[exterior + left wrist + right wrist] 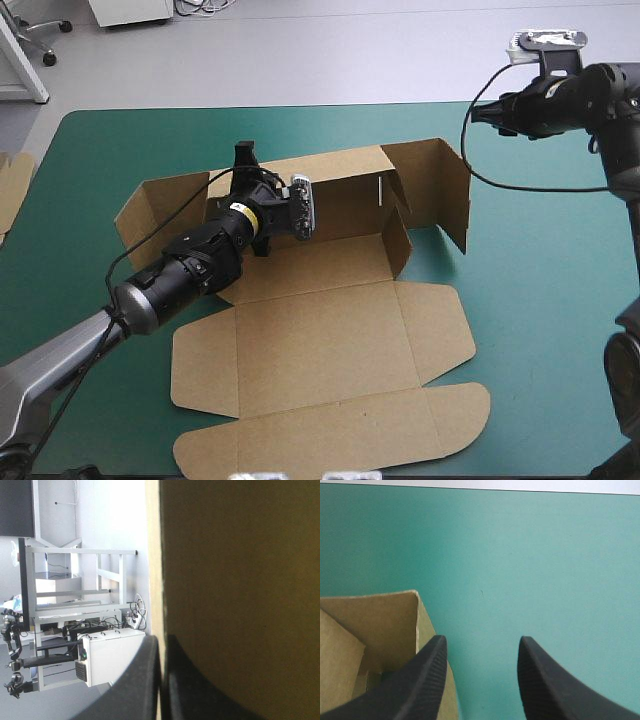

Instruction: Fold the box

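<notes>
Box (330,330), centre of the high view on the teal-green bench (540,300): rear walls raised, lid flat toward the lower edge. We see the left gripper (244,153) pinching the back wall, fingers (135,690) nearly closed on the board, presumably to hold it upright. The right gripper (482,645) hovers at upper right, fingers partly open, beside the box's right-hand corner.

Left pincer (161,639) reaches forward, pinched almost together; right pincer (482,639) hovers far right, partly open.

Black, ribbed, fin-shaped right gripper (482,639)
</notes>
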Controlling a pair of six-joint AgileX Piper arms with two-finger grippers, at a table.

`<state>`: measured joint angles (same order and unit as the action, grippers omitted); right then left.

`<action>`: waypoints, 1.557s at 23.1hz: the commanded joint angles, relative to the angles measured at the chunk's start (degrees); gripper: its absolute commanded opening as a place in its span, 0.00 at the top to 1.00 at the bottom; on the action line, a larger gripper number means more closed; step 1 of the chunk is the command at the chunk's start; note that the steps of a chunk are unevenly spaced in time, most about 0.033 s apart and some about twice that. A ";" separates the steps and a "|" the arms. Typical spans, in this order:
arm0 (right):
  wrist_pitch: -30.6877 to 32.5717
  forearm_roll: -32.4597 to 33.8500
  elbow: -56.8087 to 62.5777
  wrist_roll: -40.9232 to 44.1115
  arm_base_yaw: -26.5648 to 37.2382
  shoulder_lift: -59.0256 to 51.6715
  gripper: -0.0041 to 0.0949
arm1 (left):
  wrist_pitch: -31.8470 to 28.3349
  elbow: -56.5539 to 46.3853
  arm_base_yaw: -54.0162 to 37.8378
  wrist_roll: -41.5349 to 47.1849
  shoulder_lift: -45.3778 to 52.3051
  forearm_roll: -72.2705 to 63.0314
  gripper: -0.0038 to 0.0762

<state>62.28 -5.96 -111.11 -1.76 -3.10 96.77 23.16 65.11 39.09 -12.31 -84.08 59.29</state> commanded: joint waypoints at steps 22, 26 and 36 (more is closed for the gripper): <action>5.03 -15.73 -16.81 -10.06 1.51 20.19 0.62 | -3.87 1.59 3.07 1.14 0.85 6.16 0.97; 9.16 -20.16 -16.60 -11.80 1.51 19.43 0.65 | -3.87 1.59 3.07 1.14 0.85 9.43 0.97; 6.09 -21.33 -8.51 -14.70 3.52 13.34 0.65 | -1.75 -0.45 4.65 14.40 0.50 23.11 0.97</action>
<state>70.51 -26.11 -119.12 -15.45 -1.00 113.40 20.99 63.87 42.56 -0.67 -85.73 77.56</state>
